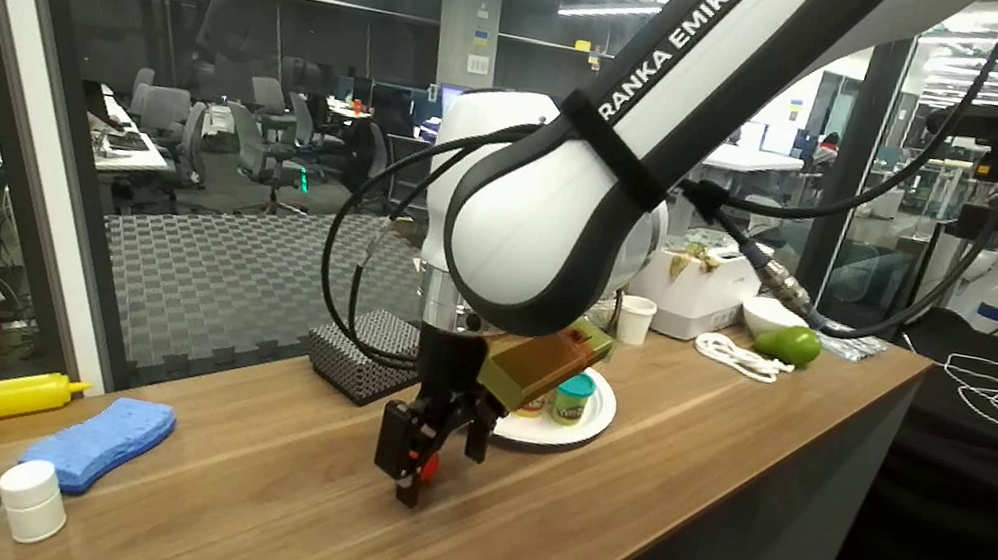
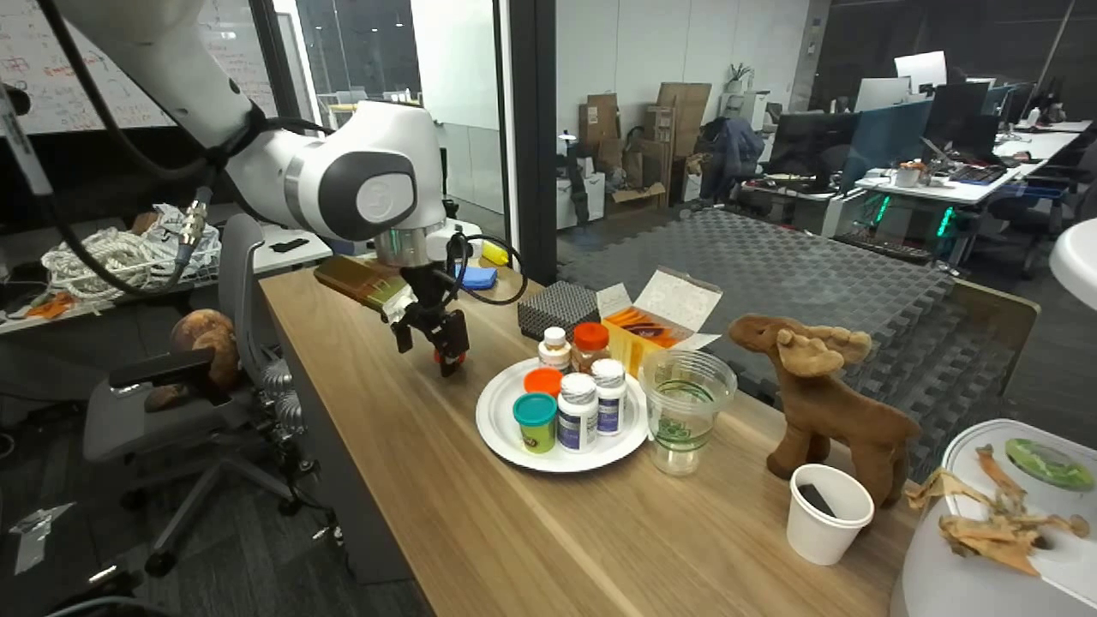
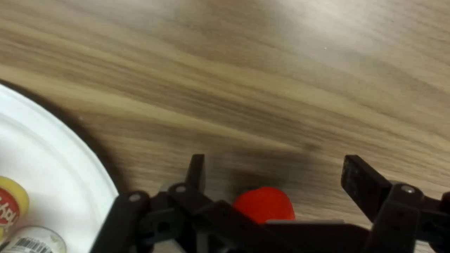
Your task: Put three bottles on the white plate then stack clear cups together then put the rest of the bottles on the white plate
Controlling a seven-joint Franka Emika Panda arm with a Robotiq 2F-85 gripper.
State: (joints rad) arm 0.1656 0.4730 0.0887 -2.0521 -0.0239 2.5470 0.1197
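A black perforated box (image 2: 557, 308) and an open yellow cardboard box (image 2: 632, 350) are crowding the round white plate (image 2: 497, 424), with the nested clear plastic cups (image 2: 681, 420) right beside it, a brown plush moose (image 2: 823, 411) near those, and a bunch of capped bottles (image 2: 578, 424) packed on. The black two-fingered claw (image 3: 274, 171) is spread wide and gripping nothing, and the small rounded red bottle (image 3: 265, 203), partly hidden, sits in its gap (can't tell if they touch). Brown wood-grain desk (image 2: 600, 531), black-framed glass wall (image 2: 533, 154) behind it, grey office chairs (image 1: 254, 140) through that.
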